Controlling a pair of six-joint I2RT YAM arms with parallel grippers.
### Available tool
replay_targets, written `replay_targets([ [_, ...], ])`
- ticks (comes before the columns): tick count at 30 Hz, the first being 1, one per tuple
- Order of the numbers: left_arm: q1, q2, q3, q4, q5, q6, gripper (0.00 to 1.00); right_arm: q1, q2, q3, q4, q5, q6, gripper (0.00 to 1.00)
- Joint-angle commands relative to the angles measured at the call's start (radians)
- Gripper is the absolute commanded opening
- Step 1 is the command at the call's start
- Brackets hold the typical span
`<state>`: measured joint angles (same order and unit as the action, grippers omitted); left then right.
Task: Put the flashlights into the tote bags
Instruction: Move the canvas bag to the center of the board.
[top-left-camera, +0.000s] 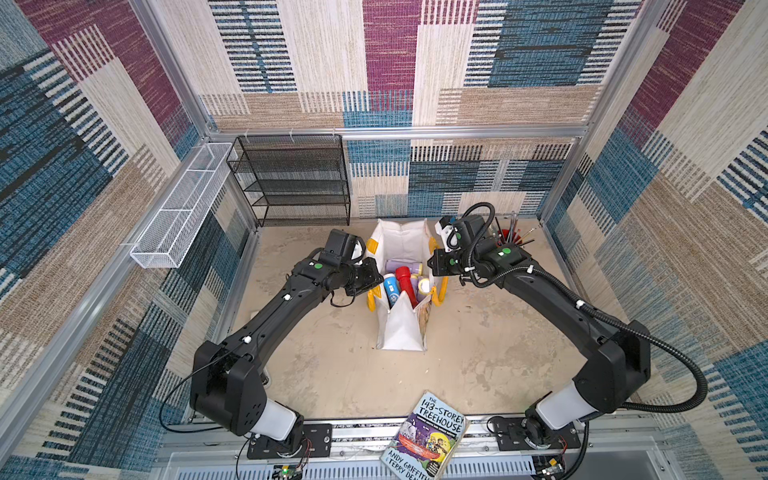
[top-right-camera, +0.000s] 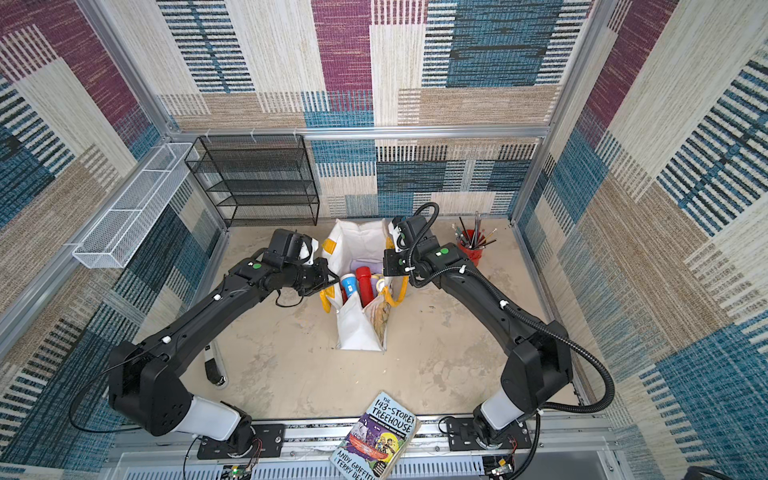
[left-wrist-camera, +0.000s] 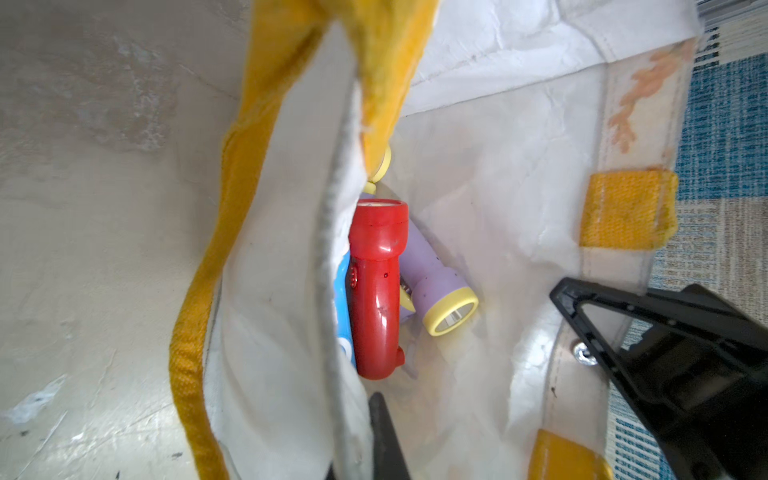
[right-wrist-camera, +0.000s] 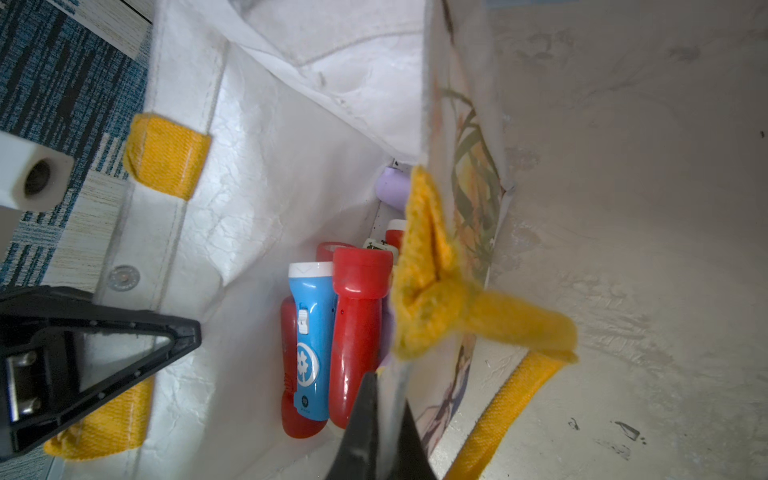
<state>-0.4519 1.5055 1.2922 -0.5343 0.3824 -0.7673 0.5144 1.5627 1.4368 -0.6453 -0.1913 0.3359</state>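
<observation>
The white tote bag (top-left-camera: 401, 332) (top-right-camera: 357, 328) with yellow handles stands mid-table, mouth open. Inside lie several flashlights: a red one (top-left-camera: 405, 282) (left-wrist-camera: 376, 286) (right-wrist-camera: 357, 332), a blue one (top-left-camera: 390, 291) (right-wrist-camera: 311, 340), and a lilac one with a pale-yellow head (left-wrist-camera: 432, 286). A second red one (right-wrist-camera: 291, 374) lies under the blue. My left gripper (top-left-camera: 378, 286) (top-right-camera: 332, 280) (left-wrist-camera: 361, 419) is shut on the bag's left wall at the rim. My right gripper (top-left-camera: 432, 261) (top-right-camera: 386, 264) (right-wrist-camera: 384, 399) is shut on the right, printed wall. Together they hold the mouth apart.
A black wire-mesh rack (top-left-camera: 291, 178) stands at the back left. Beside it, a white wire basket (top-left-camera: 178, 208) hangs on the left wall. A red cup of pencils and brushes (top-left-camera: 509, 239) sits behind my right wrist. A book (top-left-camera: 428, 436) overhangs the front edge.
</observation>
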Motion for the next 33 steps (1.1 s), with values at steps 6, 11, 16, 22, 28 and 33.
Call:
replay_targets([
  [6, -0.023, 0.065, 0.039, 0.093, 0.017, -0.026, 0.00, -0.039, 0.056, -0.016, 0.203, -0.078, -0.036, 0.02],
  [11, -0.021, 0.067, 0.092, -0.017, -0.056, 0.057, 0.13, -0.040, 0.095, -0.005, 0.245, -0.120, -0.019, 0.15],
  [16, -0.009, 0.077, 0.136, -0.095, -0.086, 0.110, 0.28, -0.040, 0.104, 0.016, 0.197, -0.089, -0.016, 0.50],
  [22, 0.026, 0.072, 0.178, -0.185, -0.117, 0.166, 0.32, -0.040, 0.019, -0.005, 0.134, 0.003, -0.017, 0.67],
  [28, 0.118, -0.052, 0.161, -0.205, -0.194, 0.221, 0.35, -0.046, -0.119, -0.027, 0.144, 0.114, -0.056, 0.84],
  [33, 0.266, -0.169, 0.081, -0.156, -0.183, 0.244, 0.35, -0.114, -0.180, -0.072, 0.182, 0.164, -0.059, 0.88],
])
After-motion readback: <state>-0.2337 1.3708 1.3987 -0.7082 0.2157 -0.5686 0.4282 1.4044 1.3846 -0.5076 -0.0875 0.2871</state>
